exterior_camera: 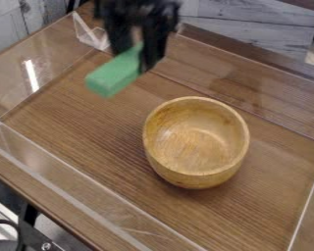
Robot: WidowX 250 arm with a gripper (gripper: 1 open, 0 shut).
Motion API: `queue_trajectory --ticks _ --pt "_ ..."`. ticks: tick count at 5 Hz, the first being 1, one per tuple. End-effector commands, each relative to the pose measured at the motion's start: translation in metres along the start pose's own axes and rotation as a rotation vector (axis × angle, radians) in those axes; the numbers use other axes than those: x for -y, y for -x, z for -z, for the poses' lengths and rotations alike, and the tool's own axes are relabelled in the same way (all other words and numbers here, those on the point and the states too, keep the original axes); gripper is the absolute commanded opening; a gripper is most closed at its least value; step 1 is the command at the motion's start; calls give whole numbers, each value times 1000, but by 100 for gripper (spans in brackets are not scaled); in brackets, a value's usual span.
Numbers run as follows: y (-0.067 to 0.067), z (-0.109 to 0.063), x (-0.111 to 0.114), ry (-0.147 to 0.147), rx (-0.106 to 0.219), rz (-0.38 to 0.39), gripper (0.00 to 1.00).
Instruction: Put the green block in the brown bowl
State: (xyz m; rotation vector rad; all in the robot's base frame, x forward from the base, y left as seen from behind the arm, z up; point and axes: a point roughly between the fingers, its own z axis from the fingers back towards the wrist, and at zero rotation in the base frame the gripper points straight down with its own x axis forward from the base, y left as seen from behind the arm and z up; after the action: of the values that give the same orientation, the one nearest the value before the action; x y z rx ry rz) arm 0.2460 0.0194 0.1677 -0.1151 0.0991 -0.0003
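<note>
Above wooden tabletop point(81, 147), blurred gripper point(144, 51) clamped on green block point(117, 75), left of brown bowl point(196, 142)

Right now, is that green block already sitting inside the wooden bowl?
No, the green block hangs in the air, held by the fingers, up and to the left of the empty brown bowl.

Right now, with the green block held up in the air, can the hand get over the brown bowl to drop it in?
Probably yes. The hand holds the green block above the table, up-left of the brown bowl; nothing stands between them, and the bowl looks empty.
</note>
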Motion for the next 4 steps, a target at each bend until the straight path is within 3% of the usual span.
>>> queue_trajectory --ticks 1,2,4 --pt "2 -17 52 -14 78 99 0" --pt "23 -1 101 -29 79 224 0" --pt "37 27 88 -64 107 213 0"
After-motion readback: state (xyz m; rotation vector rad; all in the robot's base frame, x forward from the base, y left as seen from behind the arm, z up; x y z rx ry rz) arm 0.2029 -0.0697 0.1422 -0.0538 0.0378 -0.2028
